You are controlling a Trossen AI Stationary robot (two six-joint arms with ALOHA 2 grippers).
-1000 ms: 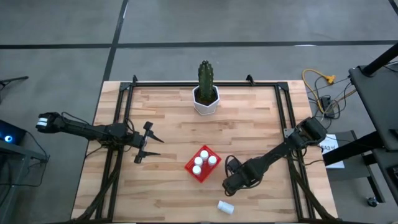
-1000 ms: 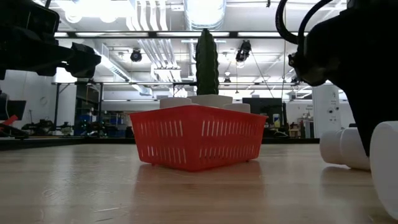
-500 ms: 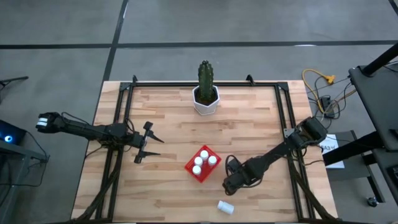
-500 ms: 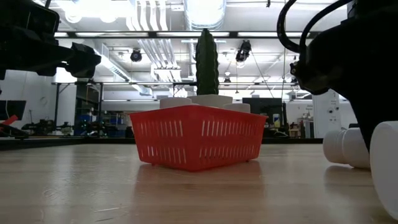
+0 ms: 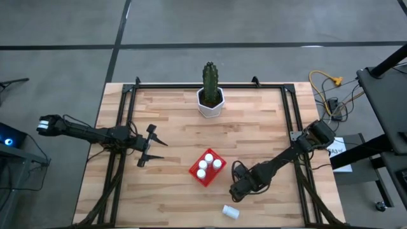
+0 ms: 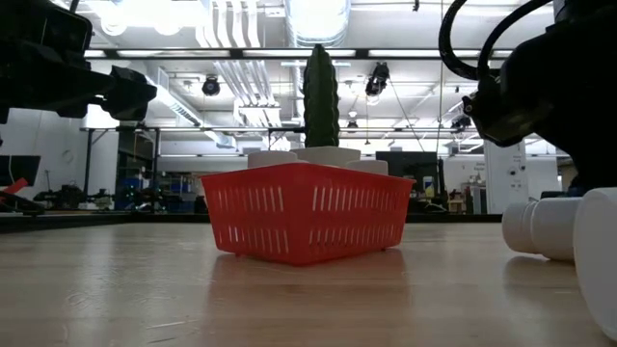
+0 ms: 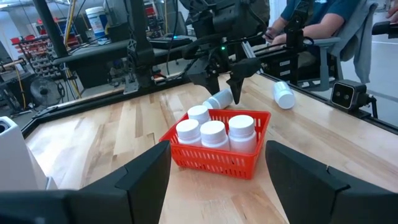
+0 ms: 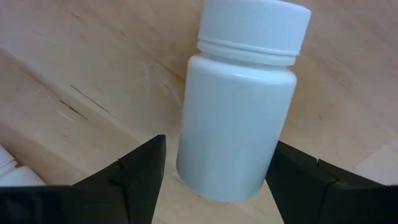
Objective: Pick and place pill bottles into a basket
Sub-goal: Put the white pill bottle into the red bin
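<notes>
Right gripper (image 8: 212, 180) is straddling a lying pill bottle (image 8: 239, 99) beside the basket (image 5: 206, 168), jaws apart, needing centering before squeezing.

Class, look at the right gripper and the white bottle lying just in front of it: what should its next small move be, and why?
Probably ease the right gripper down and close it on the small white plastic pill bottle. That bottle lies on its side on the wooden table, framed between the two open fingers but not yet clamped, while the square red plastic basket holds four bottles.
</notes>
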